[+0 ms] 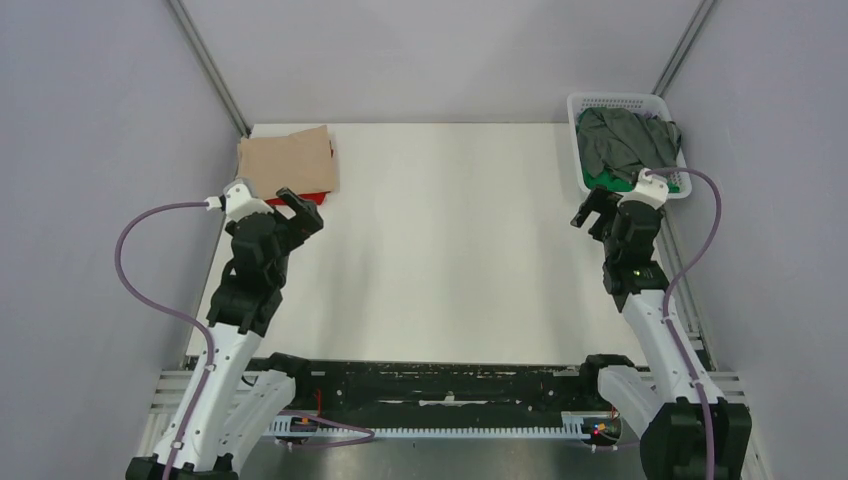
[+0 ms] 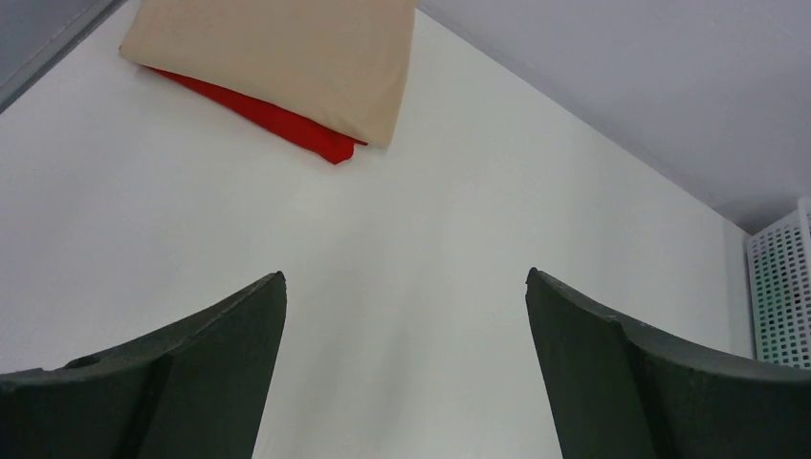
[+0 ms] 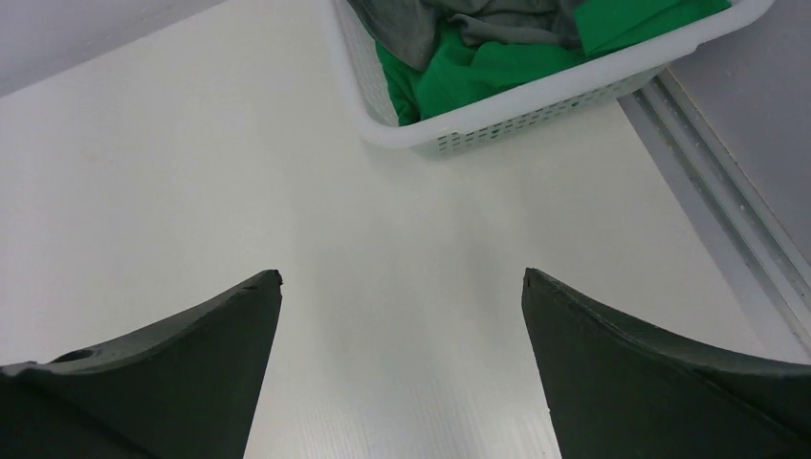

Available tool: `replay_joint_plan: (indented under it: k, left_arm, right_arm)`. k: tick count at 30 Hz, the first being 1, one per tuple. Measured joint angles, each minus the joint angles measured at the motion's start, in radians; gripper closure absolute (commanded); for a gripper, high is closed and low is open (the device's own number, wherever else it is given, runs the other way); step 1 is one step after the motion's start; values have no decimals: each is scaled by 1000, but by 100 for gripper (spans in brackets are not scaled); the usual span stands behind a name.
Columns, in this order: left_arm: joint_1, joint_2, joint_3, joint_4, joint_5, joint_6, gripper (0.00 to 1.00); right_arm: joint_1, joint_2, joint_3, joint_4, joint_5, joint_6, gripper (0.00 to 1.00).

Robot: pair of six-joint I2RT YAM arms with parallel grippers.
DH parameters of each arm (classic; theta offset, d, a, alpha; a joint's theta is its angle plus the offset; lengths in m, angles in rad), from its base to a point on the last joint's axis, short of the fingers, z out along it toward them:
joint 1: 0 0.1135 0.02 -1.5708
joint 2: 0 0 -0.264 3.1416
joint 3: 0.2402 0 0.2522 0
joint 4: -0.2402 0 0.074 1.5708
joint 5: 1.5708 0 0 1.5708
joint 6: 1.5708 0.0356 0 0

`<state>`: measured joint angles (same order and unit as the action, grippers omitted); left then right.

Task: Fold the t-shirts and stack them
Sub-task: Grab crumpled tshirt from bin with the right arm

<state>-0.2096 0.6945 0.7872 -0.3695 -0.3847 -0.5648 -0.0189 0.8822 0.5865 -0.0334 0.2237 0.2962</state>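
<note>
A folded tan t-shirt (image 1: 287,160) lies on a folded red t-shirt (image 1: 312,198) at the table's back left; both also show in the left wrist view, tan (image 2: 287,53) over red (image 2: 287,122). A crumpled dark grey t-shirt (image 1: 625,140) lies over a green t-shirt (image 1: 612,180) in the white lattice basket (image 1: 612,100) at the back right; the right wrist view shows the grey (image 3: 449,24) and the green (image 3: 478,72). My left gripper (image 1: 300,210) is open and empty, just in front of the stack. My right gripper (image 1: 597,210) is open and empty, just in front of the basket. A bit of lilac cloth shows at the back of the basket.
The white table (image 1: 450,240) lies between the arms. Grey walls and metal frame posts (image 1: 210,65) close the sides and back. A black rail (image 1: 440,385) runs along the near edge between the arm bases. A channel (image 3: 727,220) runs along the table's right edge.
</note>
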Motion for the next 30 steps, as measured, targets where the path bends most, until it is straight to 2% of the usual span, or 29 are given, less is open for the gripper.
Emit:
replay_joint_plan:
  k: [6,16,21,26,28,30]
  left_arm:
    - [0,33,0,0,23,0,0]
    - [0,104,-16,63,74,1,0]
    - [0,147,-29,104,79,1,0]
    - [0,161,-87,183,74,0,0]
    - [0,161,-107,208,75,0,0]
    - [0,163,-115,227,74,0,0]
  right_arm:
    - [-2,222,198,-34,83,-55,2]
    - [-89,901,847,-12,134,-58,2]
    - [-124,1141,1049,37,137,-61,2]
    - [-153,1348,1183,110,112,-61,1]
    - [-164,1435,1245,124,99,-61,9]
    - [-169,1492,1278,134,87,-64,32]
